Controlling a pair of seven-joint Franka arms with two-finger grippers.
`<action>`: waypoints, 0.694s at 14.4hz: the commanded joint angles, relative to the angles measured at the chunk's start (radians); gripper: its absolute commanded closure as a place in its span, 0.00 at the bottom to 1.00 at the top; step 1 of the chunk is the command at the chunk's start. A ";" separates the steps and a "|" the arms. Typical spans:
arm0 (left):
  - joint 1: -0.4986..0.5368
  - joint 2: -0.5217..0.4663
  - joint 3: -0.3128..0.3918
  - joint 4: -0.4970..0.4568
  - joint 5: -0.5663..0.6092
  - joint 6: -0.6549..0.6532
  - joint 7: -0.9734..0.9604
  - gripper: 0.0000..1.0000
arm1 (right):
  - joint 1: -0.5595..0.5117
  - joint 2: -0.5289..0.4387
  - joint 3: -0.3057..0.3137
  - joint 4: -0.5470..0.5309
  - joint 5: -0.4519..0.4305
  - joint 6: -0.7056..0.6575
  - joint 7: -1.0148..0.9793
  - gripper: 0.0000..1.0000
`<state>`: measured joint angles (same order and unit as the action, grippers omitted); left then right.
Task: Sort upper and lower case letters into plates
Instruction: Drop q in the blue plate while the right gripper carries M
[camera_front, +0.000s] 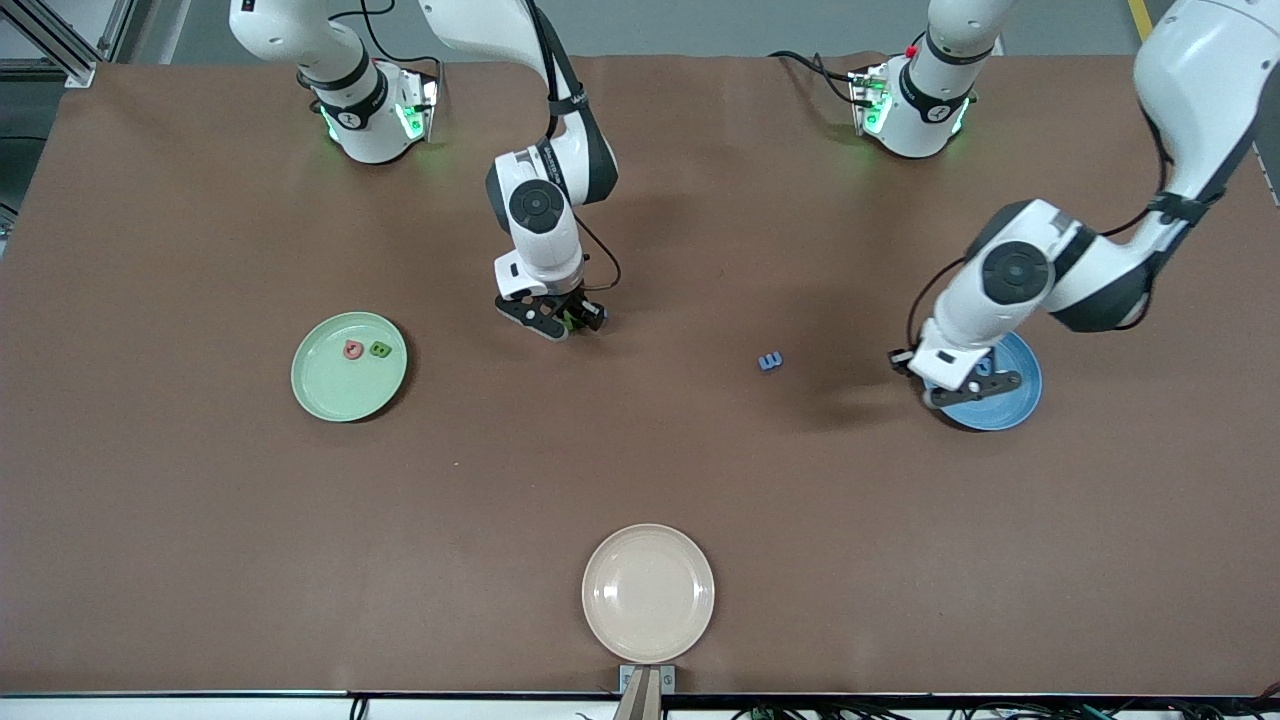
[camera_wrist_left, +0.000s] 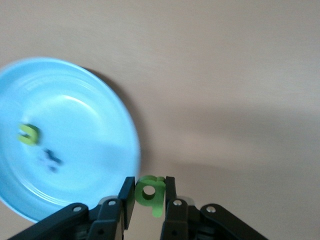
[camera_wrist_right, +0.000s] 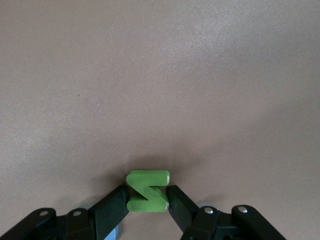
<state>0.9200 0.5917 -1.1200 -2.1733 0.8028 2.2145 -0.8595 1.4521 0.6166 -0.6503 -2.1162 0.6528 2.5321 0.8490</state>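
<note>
Wrist views alone show grips: left gripper (camera_wrist_left: 148, 196) clamps green q (camera_wrist_left: 149, 193) beside blue plate (camera_wrist_left: 75, 100); right gripper (camera_wrist_right: 146, 197) clamps green Z (camera_wrist_right: 147, 191).

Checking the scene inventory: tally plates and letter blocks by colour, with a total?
Plates: 3 (mint green plate, blue plate, cream plate)
Green letters: 4 ()
Pink letter: 1
Blue letters: 2
Dark piece, unclear, in blue plate: 1
Total: 11
</note>
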 joint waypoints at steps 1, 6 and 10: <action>0.071 -0.001 -0.014 -0.028 0.025 -0.007 0.129 0.85 | 0.005 0.009 0.001 -0.011 0.024 -0.013 -0.007 1.00; 0.114 0.048 0.020 -0.062 0.128 0.020 0.229 0.85 | 0.002 -0.038 -0.089 -0.008 0.011 -0.117 -0.118 1.00; 0.115 0.060 0.051 -0.082 0.162 0.054 0.231 0.84 | 0.007 -0.070 -0.280 -0.011 0.010 -0.274 -0.377 1.00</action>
<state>1.0227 0.6453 -1.0706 -2.2413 0.9431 2.2407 -0.6431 1.4526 0.5968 -0.8415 -2.1086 0.6527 2.3216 0.6010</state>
